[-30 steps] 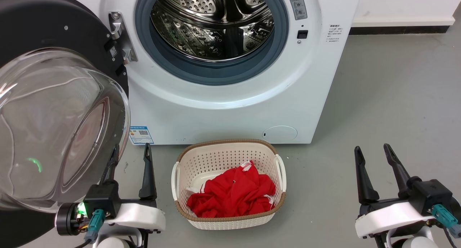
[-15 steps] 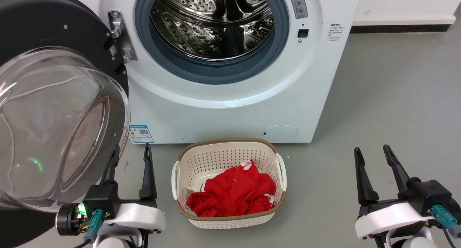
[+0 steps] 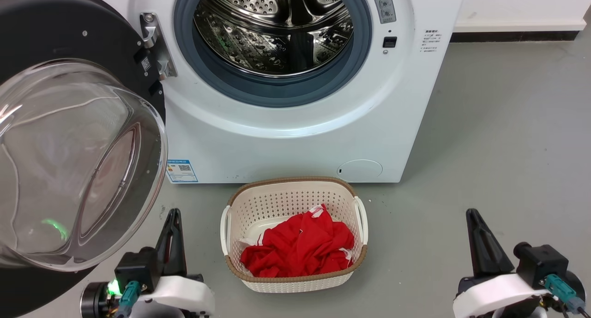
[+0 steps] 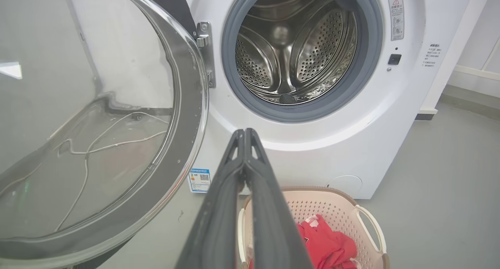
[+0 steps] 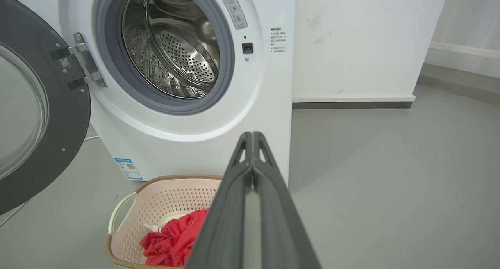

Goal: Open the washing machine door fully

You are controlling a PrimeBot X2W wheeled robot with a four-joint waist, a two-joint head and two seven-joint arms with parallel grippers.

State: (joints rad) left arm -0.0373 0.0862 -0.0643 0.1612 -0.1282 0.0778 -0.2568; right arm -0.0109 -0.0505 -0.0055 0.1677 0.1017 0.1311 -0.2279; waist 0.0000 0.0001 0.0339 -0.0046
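Left hand point(image 3: 174, 213), fingers point(image 4: 218, 206) pressed together, gripping nothing. Right hand point(image 3: 472, 213) likewise closed and empty. Door point(image 3: 69, 32) swung wide on its hinge point(image 3: 154, 45), up and to the left of the left hand, near but apart from its fingertips, glass bowl point(image 3: 69, 161) bulging toward it. Machine point(image 3: 295, 138) ahead of both hands, drum point(image 3: 277, 27) exposed. Basket point(image 3: 295, 183) holding red cloth point(image 3: 300, 249) on the floor point(image 3: 485, 124) between the two hands, just before the machine.
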